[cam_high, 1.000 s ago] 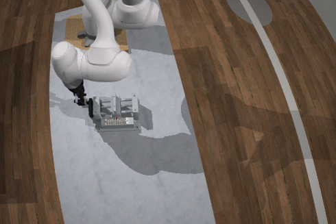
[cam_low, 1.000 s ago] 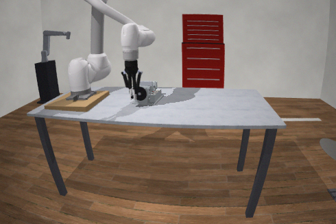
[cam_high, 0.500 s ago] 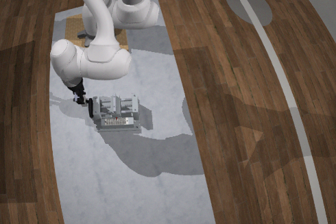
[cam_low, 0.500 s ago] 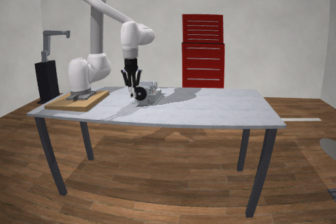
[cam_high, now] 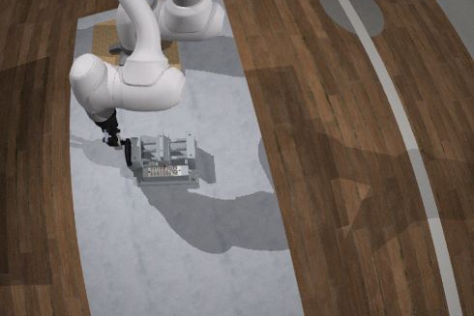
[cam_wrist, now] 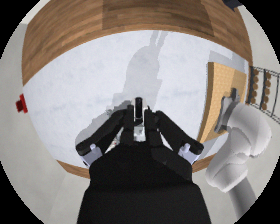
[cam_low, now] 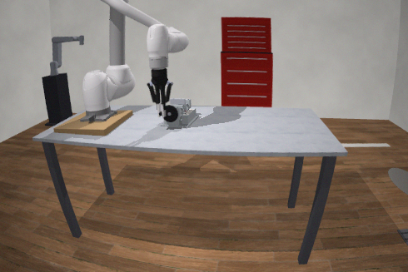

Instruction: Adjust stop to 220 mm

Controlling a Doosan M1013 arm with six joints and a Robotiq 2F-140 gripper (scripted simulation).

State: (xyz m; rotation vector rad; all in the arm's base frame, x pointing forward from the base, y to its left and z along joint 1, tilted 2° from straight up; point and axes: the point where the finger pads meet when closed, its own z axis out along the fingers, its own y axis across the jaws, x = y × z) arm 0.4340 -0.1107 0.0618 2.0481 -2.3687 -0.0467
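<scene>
The stop fixture (cam_high: 164, 156) (cam_low: 184, 116) is a small grey metal slide with a scale strip (cam_high: 164, 170) along its front. It stands on the grey table (cam_high: 145, 260) (cam_low: 250, 132). A black handwheel (cam_high: 128, 152) (cam_low: 169, 112) sits at its left end. My gripper (cam_high: 112, 140) (cam_low: 160, 109) (cam_wrist: 138, 103) points straight down just left of the wheel. It is shut on the wheel's thin crank handle (cam_wrist: 139, 104), which shows between the fingertips in the wrist view. The scale reading is too small to tell.
The arm's base stands on a wooden plate (cam_high: 103, 38) (cam_low: 96, 123) at the table's back left. A black box with a grey post (cam_low: 57, 96) stands left of it. A red tool cabinet (cam_low: 246, 61) stands behind the table.
</scene>
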